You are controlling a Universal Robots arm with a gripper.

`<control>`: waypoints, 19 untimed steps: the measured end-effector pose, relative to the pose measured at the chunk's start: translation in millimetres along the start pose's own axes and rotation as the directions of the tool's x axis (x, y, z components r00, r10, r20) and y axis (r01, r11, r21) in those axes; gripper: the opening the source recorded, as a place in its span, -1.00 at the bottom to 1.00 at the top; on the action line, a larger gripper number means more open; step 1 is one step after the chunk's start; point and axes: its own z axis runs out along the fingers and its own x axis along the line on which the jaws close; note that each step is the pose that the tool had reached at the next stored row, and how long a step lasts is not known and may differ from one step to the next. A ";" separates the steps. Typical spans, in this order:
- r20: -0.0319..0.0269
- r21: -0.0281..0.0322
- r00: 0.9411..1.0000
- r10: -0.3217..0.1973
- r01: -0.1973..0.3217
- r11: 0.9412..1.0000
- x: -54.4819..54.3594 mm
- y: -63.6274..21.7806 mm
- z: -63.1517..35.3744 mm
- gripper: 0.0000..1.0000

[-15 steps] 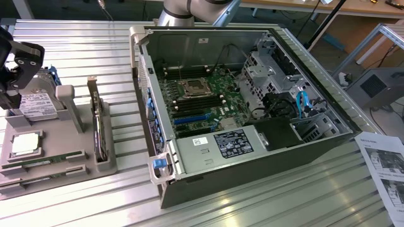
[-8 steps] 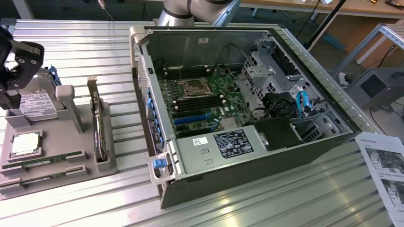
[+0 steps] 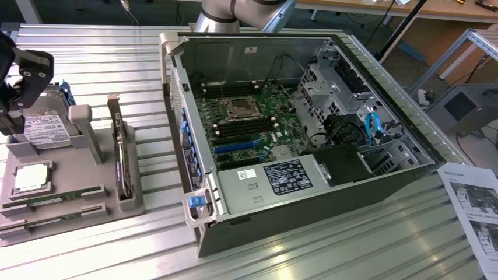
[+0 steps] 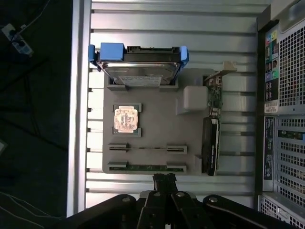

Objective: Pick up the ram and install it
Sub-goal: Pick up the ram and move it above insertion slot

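Observation:
Two long green ram sticks stand on edge in a grey fixture [image 4: 157,124]. One stick [image 4: 147,167] sits closest to my fingertips and the other [image 4: 147,148] one row further in. The exterior view has them at the fixture's near end [image 3: 46,217] [image 3: 62,197]. I cannot tell which one is the task's ram. My black gripper [image 4: 164,178] is shut with nothing in it and hangs above the fixture's edge. In the exterior view the gripper [image 3: 9,125] is at the far left, beside the hard drive [image 3: 46,128]. The motherboard [image 3: 249,116] lies inside the open computer case [image 3: 311,175].
The fixture also carries a blue-railed hard drive [image 4: 138,69], a square processor chip [image 4: 126,118] and an expansion card [image 4: 212,138] on edge. The case's perforated rear panel [image 4: 286,95] stands close beside the fixture. A printed sheet [image 3: 474,204] lies at the exterior view's right.

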 end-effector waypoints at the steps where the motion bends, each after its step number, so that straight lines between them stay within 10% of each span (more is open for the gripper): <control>1: 0.000 0.000 1.000 -0.010 0.010 1.000 0.0 0.0 0.0 -0.79; 19: -0.005 -0.001 0.992 -0.123 0.123 0.992 0.0 -0.2 0.0 -0.79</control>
